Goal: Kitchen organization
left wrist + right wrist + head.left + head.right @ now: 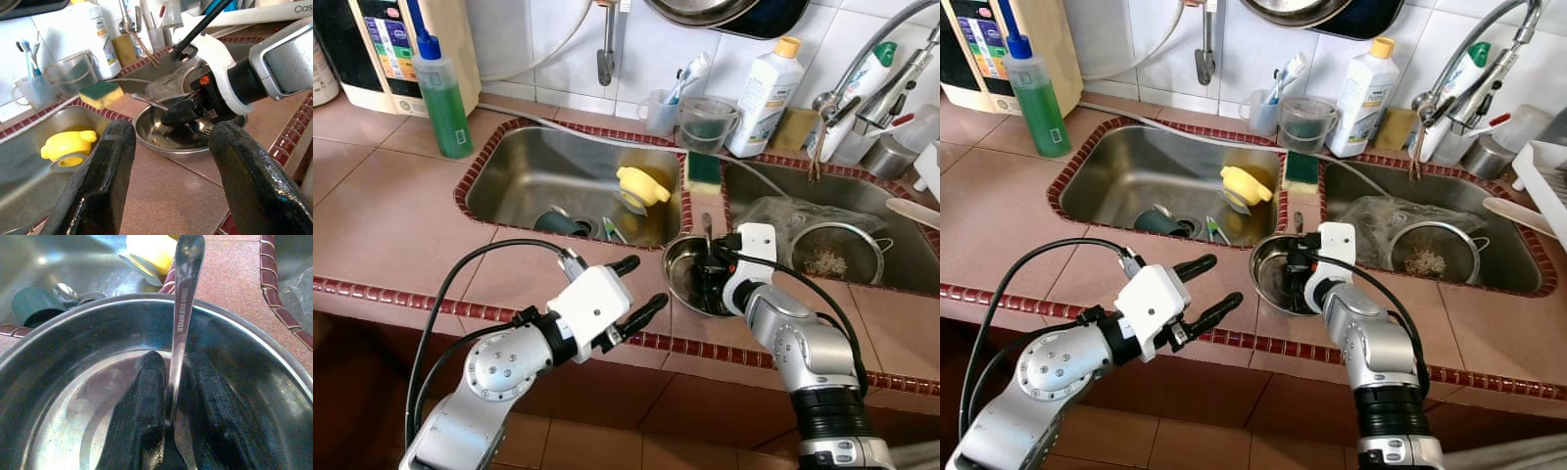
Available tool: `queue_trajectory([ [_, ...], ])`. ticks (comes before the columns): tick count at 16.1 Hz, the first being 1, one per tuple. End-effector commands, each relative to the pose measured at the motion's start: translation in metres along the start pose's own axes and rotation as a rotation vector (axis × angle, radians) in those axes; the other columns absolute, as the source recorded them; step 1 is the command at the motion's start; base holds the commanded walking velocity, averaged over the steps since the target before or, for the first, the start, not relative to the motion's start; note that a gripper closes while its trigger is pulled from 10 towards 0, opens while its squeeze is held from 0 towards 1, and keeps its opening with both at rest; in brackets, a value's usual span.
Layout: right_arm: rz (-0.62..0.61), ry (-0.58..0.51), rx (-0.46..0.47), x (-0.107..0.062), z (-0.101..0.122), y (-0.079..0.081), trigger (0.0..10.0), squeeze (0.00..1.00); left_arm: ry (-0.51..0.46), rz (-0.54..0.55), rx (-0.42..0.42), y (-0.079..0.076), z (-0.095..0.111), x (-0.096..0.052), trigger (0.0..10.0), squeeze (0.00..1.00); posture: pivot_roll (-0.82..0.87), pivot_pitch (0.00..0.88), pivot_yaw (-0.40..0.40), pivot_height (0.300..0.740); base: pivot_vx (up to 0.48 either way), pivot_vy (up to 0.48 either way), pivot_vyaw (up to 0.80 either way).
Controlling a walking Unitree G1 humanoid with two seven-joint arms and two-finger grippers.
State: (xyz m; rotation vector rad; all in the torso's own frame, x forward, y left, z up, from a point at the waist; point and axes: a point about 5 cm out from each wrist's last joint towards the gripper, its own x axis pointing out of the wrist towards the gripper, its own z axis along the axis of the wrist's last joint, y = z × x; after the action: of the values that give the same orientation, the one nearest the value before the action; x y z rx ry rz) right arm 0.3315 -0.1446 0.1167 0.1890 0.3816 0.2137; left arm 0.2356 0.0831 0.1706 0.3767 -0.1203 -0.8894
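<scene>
While the steel bowl (690,279) sits on the counter between the two sinks, the right gripper (168,382) reaches down inside it, pinching a fork (182,308) so the handle juts past the rim for lifting; the left gripper (631,291), fingers spread, waits alongside.

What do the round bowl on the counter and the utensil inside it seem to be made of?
The round shiny bowl looks like polished steel: it mirrors its surroundings. The slim silver utensil handle, between the right gripper fingers, is stamped "STAINLESS STEEL".
</scene>
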Motion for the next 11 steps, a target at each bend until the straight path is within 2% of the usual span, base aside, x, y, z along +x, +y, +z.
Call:
queue_trajectory([
  [1, -0.014, 0.031, 0.021, -0.001, -0.006, -0.006, 0.0, 0.0, -0.02, -0.017, 0.012, -0.002, 0.007, 0.0, 10.0, 0.0, 0.05, 0.088, -0.114, 0.74, 0.0, 0.0, 0.0],
  [8, -0.01, 0.012, 0.025, -0.001, -0.002, -0.004, 0.0, 0.0, -0.019, -0.022, 0.011, 0.0, 0.008, 0.002, 10.0, 0.0, 0.05, 0.081, -0.112, 0.74, 0.0, 0.0, 0.0],
  [11, 0.033, -0.077, 0.032, -0.007, 0.019, 0.003, 0.0, 0.0, -0.023, -0.009, -0.004, 0.004, 0.007, 0.002, 10.0, 0.0, 0.05, 0.072, -0.109, 0.74, 0.0, 0.0, 0.0],
])
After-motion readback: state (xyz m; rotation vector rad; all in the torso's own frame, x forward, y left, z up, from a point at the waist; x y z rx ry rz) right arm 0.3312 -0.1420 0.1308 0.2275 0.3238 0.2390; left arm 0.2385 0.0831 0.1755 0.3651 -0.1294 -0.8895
